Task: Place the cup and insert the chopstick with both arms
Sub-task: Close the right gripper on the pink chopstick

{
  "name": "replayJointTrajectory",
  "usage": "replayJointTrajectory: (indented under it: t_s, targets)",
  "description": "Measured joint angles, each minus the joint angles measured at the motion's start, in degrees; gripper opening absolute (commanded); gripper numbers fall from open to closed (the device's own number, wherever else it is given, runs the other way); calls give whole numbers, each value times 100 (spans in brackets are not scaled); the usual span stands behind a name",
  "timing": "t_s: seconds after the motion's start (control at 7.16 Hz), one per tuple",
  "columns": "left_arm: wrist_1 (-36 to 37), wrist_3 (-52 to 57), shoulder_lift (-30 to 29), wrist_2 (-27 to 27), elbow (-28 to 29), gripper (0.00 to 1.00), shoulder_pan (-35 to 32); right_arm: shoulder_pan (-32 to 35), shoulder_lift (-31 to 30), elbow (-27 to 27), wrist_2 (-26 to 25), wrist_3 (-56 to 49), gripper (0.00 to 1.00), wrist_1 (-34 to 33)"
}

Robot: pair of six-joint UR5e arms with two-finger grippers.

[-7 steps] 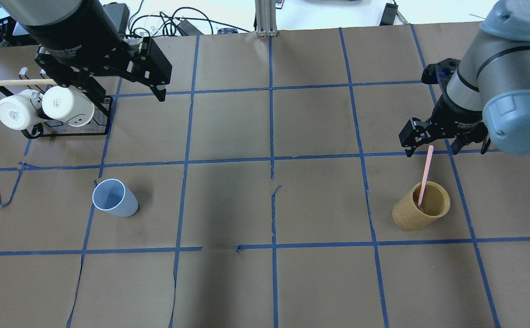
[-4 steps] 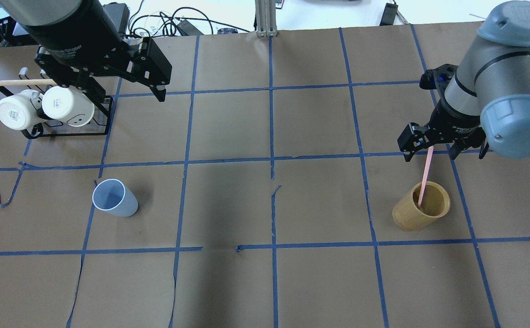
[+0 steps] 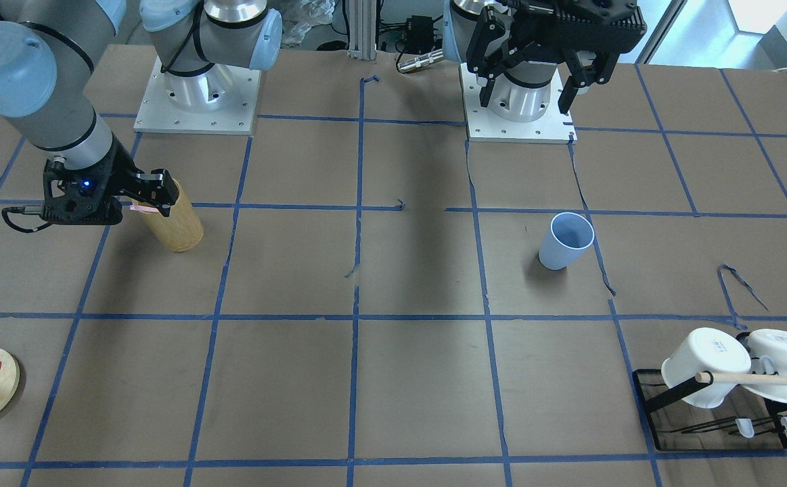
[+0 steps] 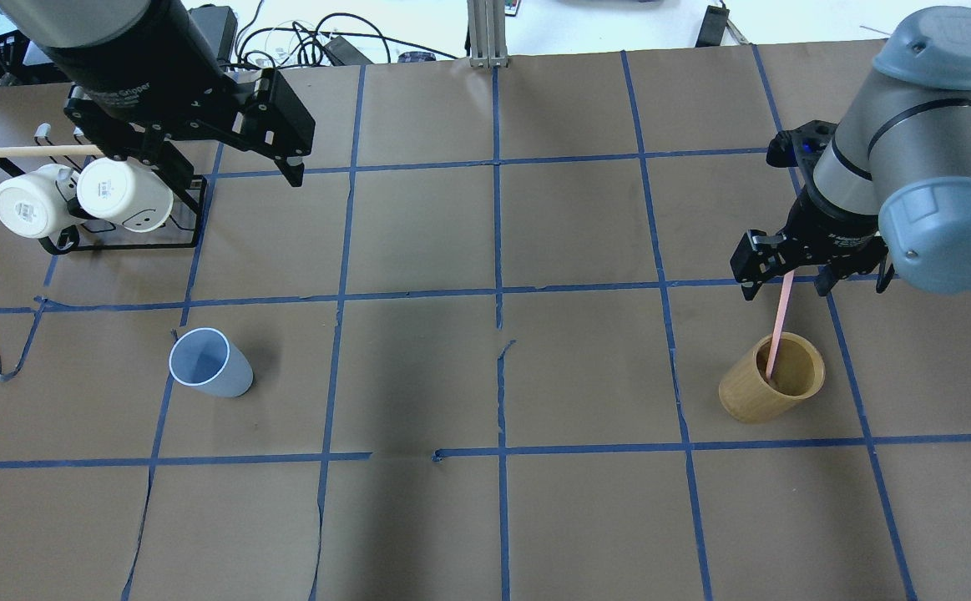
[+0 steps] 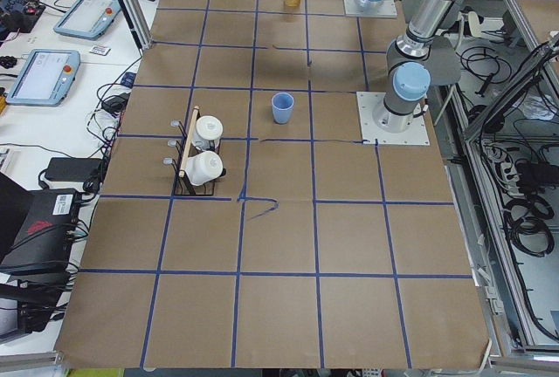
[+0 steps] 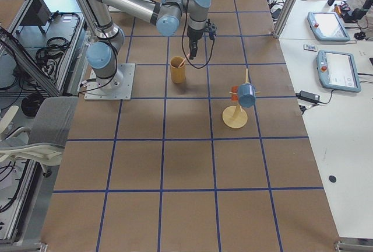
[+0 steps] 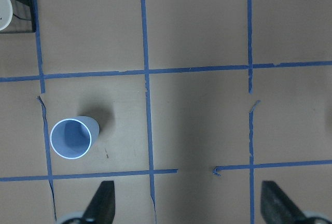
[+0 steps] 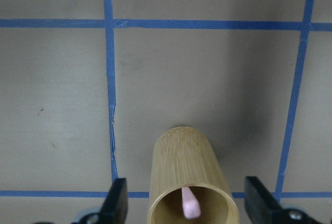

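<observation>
My right gripper (image 4: 786, 286) straddles the pink chopstick (image 4: 778, 324) wide open, holding nothing; looks light, slick, so I'd pinch its upper end

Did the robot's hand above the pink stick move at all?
Yes. The right gripper moved a little closer to the bamboo holder, which stayed put. Its open fingers now flank the top of the pink chopstick.

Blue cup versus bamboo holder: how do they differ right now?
The blue cup is pale blue and tapered; the bamboo holder is tan and straight-walled. The blue cup is empty; the bamboo holder has the pink chopstick in it. The blue cup stands with no pincer near; the bamboo holder sits under the open right pincer. Both stand upright, mouths up.
</observation>
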Motion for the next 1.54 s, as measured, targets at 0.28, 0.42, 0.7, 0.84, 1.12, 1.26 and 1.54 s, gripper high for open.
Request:
replayJointTrajectory:
  t_s: [0.28,0.42,0.7,0.84,1.12,1.26,1.54]
  targets:
    - [0,0,4,0,0,100,-5,-3,-2,-1,-19,3,46,158]
    - [-1,0,4,0,0,100,-7,-1,-2,-6,-26,-3,46,179]
    - [-4,0,5,0,0,100,-7,-2,-2,-12,-34,-24,45,188]
    - [-6,-2,5,0,0,100,-4,-5,-2,-11,-35,-24,45,189]
    - [-22,-2,5,0,0,100,-1,-6,-2,-13,-36,-23,45,177]
    - [-29,-1,5,0,0,100,0,-6,-2,-14,-38,-14,45,162]
    - [-34,0,5,0,-6,100,0,-6,-5,-13,-42,33,45,133]
